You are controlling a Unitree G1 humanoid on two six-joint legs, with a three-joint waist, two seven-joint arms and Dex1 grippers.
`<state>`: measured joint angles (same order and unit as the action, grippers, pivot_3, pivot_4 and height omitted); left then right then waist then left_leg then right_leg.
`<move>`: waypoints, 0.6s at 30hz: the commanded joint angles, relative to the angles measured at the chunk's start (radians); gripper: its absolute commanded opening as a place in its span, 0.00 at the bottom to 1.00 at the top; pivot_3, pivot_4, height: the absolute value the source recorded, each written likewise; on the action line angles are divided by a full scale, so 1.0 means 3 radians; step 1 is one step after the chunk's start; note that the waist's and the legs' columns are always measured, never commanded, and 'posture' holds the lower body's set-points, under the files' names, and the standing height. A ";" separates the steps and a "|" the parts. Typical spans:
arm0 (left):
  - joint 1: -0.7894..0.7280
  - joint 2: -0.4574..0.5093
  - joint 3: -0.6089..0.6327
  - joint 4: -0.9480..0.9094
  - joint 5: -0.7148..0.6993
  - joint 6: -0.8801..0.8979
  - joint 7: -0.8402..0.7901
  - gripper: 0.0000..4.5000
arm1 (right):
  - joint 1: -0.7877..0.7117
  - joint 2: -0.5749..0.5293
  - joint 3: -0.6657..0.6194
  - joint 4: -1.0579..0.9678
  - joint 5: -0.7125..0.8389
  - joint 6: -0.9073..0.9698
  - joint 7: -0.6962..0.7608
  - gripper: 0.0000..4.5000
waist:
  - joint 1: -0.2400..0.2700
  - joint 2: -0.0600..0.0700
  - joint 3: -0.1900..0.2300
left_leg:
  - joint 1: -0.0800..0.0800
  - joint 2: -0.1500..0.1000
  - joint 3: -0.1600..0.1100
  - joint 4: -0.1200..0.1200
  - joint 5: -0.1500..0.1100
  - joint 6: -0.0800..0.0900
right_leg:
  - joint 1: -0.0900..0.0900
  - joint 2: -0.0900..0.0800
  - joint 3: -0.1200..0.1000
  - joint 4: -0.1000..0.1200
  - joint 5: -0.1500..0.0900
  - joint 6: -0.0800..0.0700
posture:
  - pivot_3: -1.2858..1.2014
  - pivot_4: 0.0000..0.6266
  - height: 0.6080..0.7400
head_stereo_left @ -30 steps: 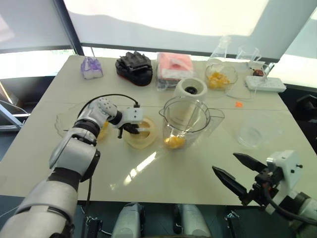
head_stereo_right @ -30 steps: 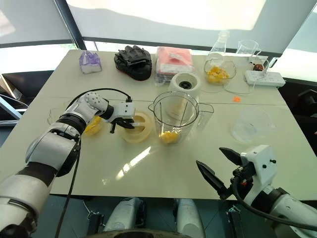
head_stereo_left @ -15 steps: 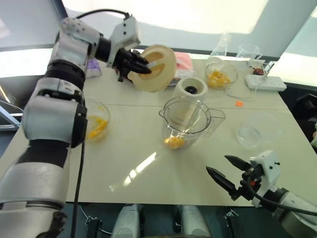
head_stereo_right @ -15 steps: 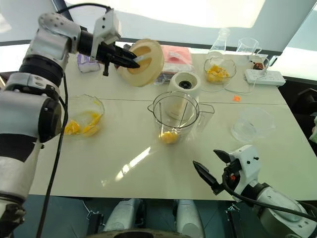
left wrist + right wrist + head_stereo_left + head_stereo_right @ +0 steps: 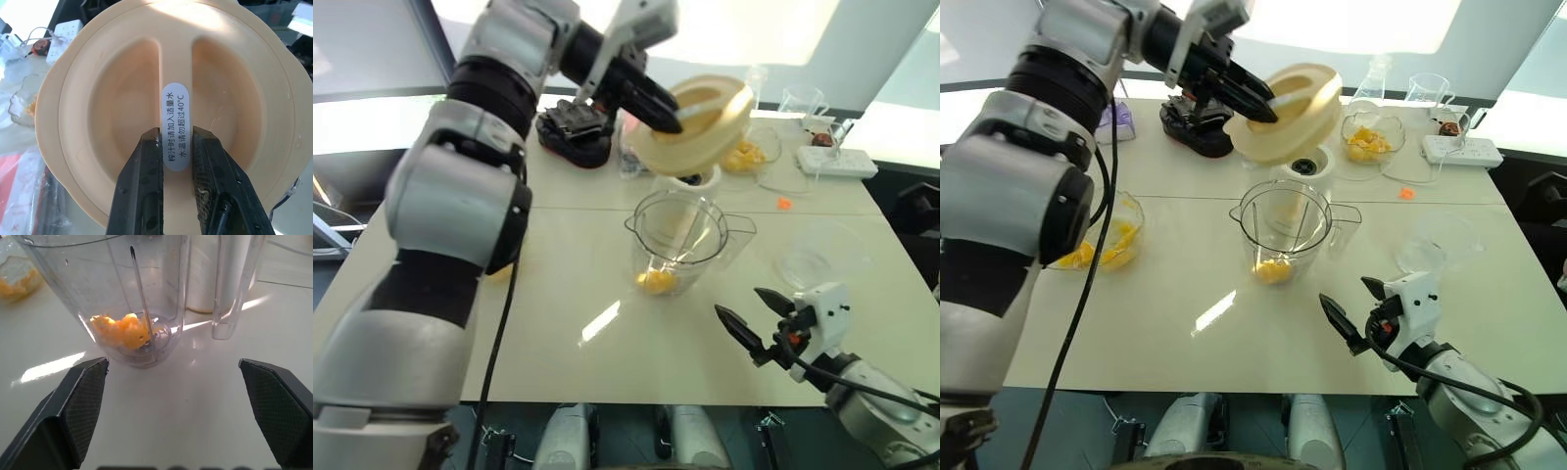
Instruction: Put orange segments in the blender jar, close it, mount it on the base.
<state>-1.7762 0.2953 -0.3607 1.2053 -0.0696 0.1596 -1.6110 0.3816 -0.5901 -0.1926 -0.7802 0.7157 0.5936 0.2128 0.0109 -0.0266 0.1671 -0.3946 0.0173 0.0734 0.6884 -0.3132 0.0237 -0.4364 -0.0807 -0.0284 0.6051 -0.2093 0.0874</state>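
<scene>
The left gripper (image 5: 176,147) has its jaws clamped on the centre ridge of the pale-yellow round lid (image 5: 700,122), which is tilted in the air above and behind the blender jar (image 5: 682,245). The right gripper (image 5: 756,318) hovers low over the near tabletop (image 5: 607,343), jaws spread wide and empty, aimed at the jar. The jar is clear, wide-mouthed and upright at mid-table, with orange segments (image 5: 122,330) heaped at its bottom. The cream-white base (image 5: 1304,166) sits just behind it, partly hidden by the lid. A second ago the lid lay on the tabletop left of the jar; it has since been lifted and carried right. Bare tabletop lies open between jar and right gripper.
</scene>
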 commanded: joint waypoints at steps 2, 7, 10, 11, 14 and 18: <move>0.0151 0.0040 -0.0700 -0.0384 -0.0507 -0.0066 -0.0012 0.05 | -0.0124 0.0182 0.0113 0.0005 -0.0262 -0.0123 -0.0072 1.00 | 0.0005 0.0002 0.0000 | 0.0001 0.0000 -0.0001 0.0002 0.0000 0.0000 | -0.0001 -0.0001 0.0002 0.0008 -0.0001 -0.0001 | 0.52 0.24 1.00; 0.0203 0.0160 -0.1535 -0.0666 -0.0800 0.0008 -0.0012 0.05 | -0.0298 0.0351 0.0179 0.0132 -0.0548 -0.0203 -0.0142 1.00 | -0.0009 0.0004 0.0002 | -0.0005 0.0000 0.0002 0.0017 0.0000 0.0000 | -0.0012 -0.0001 0.0011 0.0026 -0.0001 -0.0002 | 0.52 0.24 1.00; 0.0178 0.0170 -0.1862 -0.0761 -0.0927 0.0051 -0.0012 0.05 | -0.0367 0.0429 0.0186 0.0195 -0.0657 -0.0248 -0.0138 1.00 | 0.0002 0.0005 0.0001 | -0.0009 0.0001 0.0001 0.0028 0.0000 0.0000 | -0.0012 -0.0001 0.0010 0.0029 -0.0001 -0.0003 | 0.52 0.24 1.00; 0.0174 0.0171 -0.1942 -0.0791 -0.0971 0.0041 -0.0012 0.05 | -0.0384 0.0456 0.0185 0.0208 -0.0681 -0.0256 -0.0138 1.00 | 0.0007 0.0005 0.0001 | -0.0011 0.0001 0.0001 0.0030 0.0000 0.0000 | -0.0012 -0.0001 0.0010 0.0029 -0.0001 -0.0003 | 0.52 0.24 1.00; 0.0158 0.0133 -0.2178 -0.0863 -0.1070 0.0065 -0.0012 0.05 | -0.0458 0.0548 0.0171 0.0304 -0.0838 -0.0338 -0.0186 1.00 | 0.0010 0.0006 0.0000 | -0.0016 -0.0001 -0.0001 0.0034 0.0000 0.0000 | -0.0011 -0.0003 0.0010 0.0027 -0.0001 -0.0003 | 0.52 0.24 1.00; 0.0146 0.0133 -0.2366 -0.0910 -0.1194 0.0086 -0.0012 0.05 | -0.0563 0.0671 0.0195 0.0425 -0.1029 -0.0466 -0.0230 1.00 | 0.0005 0.0007 0.0000 | -0.0018 -0.0002 0.0000 0.0035 0.0000 0.0001 | -0.0012 -0.0004 0.0011 0.0024 -0.0001 -0.0002 | 0.52 0.24 1.00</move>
<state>-1.7236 0.3433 -1.0450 0.9427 -0.4053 0.1725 -1.6105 0.2279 -0.3989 -0.1265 -0.6479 0.4312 0.4884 0.1503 0.0125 -0.0245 0.1670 -0.3999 0.0166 0.0733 0.6988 -0.3132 0.0239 -0.4399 -0.0817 -0.0251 0.6125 -0.2097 0.0868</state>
